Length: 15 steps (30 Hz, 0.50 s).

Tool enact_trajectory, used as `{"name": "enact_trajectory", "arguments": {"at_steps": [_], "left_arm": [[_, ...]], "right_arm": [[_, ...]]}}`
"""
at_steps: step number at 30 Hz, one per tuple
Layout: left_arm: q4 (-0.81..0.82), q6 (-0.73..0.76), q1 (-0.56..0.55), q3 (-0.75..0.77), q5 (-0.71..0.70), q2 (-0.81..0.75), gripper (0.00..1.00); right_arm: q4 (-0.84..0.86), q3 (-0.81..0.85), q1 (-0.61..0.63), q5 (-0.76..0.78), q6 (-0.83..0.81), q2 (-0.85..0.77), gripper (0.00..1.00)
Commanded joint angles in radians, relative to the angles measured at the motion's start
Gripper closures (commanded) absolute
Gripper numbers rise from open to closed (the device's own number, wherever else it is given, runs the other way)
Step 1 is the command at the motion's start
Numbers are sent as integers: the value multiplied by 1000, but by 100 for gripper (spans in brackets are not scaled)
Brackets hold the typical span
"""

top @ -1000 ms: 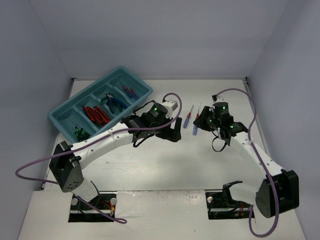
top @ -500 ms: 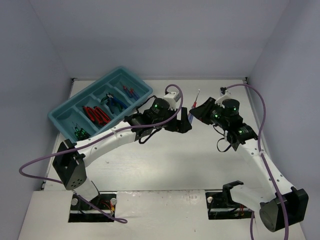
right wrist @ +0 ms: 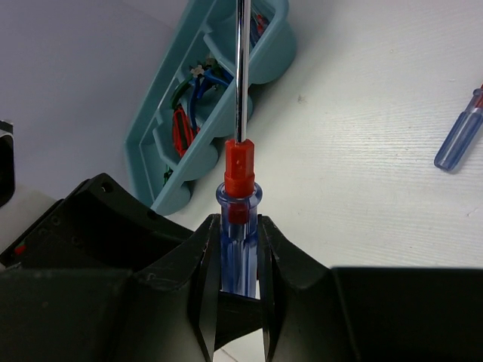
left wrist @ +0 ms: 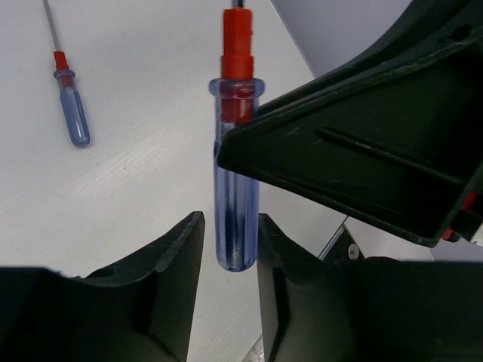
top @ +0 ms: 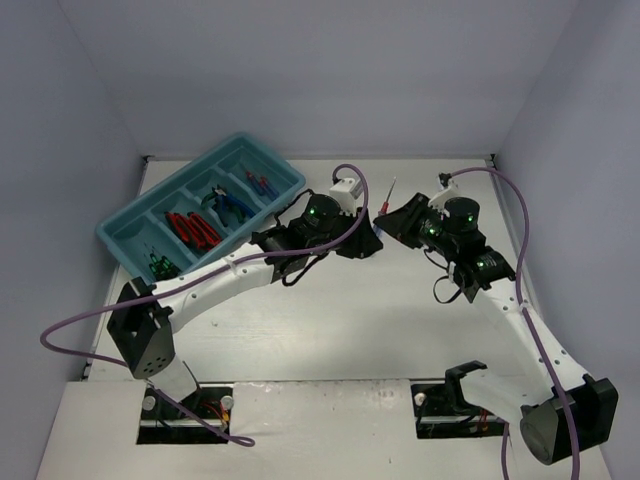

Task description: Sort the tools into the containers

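Note:
My right gripper [right wrist: 240,226] is shut on the clear blue handle of a screwdriver [right wrist: 240,177] with a red collar, held above the table, shaft pointing away. My left gripper [left wrist: 230,226] has come to the free end of that handle [left wrist: 235,188]. Its jaws stand narrowly on both sides, with a thin strip of table showing by the left finger. In the top view both grippers meet mid-table, left [top: 372,240] and right [top: 392,218]. A second blue screwdriver [left wrist: 74,113] lies on the table. The teal tray [top: 130,235] holds red cutters [top: 193,228], blue pliers [top: 230,205] and green tools [top: 160,265].
The right gripper's black body [left wrist: 362,151] fills the right side of the left wrist view, close to my left fingers. The loose screwdriver [right wrist: 460,139] lies off to the right of the held one. Grey walls stand behind and beside the table.
The right gripper lifted the screwdriver and swung it left. The left arm reached right to meet it, and its jaws narrowed around the handle's end.

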Motion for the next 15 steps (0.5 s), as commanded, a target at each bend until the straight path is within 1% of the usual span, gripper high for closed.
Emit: {"name": "enact_trajectory", "arguments": {"at_steps": [1,3,4,6,7,8,10,11,13,15], "left_arm": [[118,-7,-8,47,-24,-11,75],[128,-8,-8,44,-30,-9,89],[130,-9,-8,43,-32,-9,95],[134,-10,-7,42,-33,-9,99],[136,-10,-6,40,-35,-8,100],[138,-10,-5,35,-38,-8,100],[137,-12,1,28,-44,-9,100],[134,-13,8,23,-48,-8,100],[127,-23,32,9,-52,-6,100],[115,-27,63,0,-52,-1,100]], "right_arm": [[97,15,12,-29,17,-25,100],[97,11,13,-29,14,-22,100],[98,11,14,-29,11,-21,100],[98,10,14,-29,7,-16,100],[98,10,13,-28,5,-12,97],[98,12,12,-25,1,-7,89],[97,18,12,-7,-5,-3,56],[97,21,11,3,-7,-2,43],[95,30,4,20,-10,-3,28],[90,34,-23,35,-14,-7,18]]}}
